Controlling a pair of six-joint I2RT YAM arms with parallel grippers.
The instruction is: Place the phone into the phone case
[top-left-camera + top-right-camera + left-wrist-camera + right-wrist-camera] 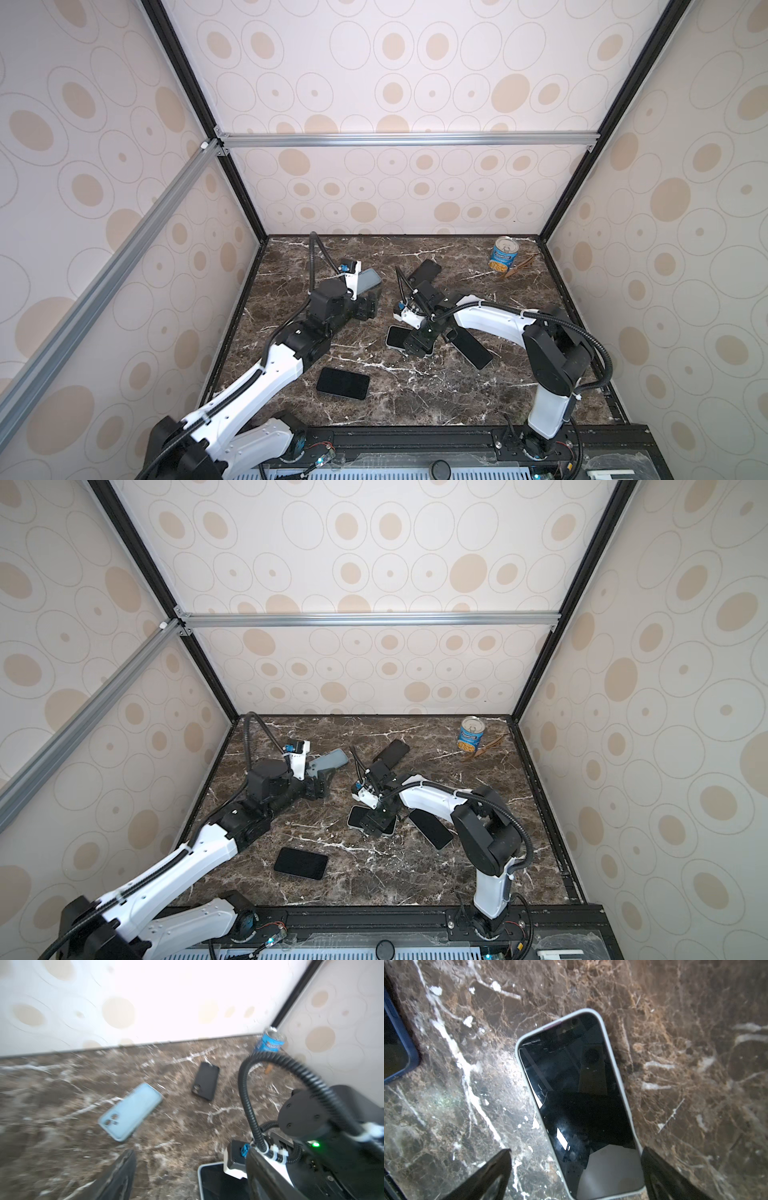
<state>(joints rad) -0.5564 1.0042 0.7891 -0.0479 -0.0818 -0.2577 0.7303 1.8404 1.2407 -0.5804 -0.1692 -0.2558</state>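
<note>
Nearest the front rail, a bare black phone, flat and screen-up on the marble table, well apart from both arms; probably a spare, not yet in play. Further in, at mid-table, the phone, face up inside a pale case with rim visible all round the glass; looks seated or nearly so, likely flat there for a hard backing under any last press on the corners. Straddled at one end by the right gripper: spread wide, one finger just beside the case edge, the other clear, clamping nothing. Points steeply down from an arm folded tight at the elbow, forearm reaching toward the middle. Just beside, partly hidden by that forearm, a second phone in a dark blue case, apparently done and parked aside. Further back on the left, the left gripper, raised well above the table on a long-stretched arm; only one finger in the blurred wrist view, set far to the side, so read as spread and empty. Beyond, a blue-grey case and a black case, camera cut-outs up, probably awaiting phones. Farthest, in the back right corner, an upright tin can with a thin wooden piece just beside it, no part of the job.
</note>
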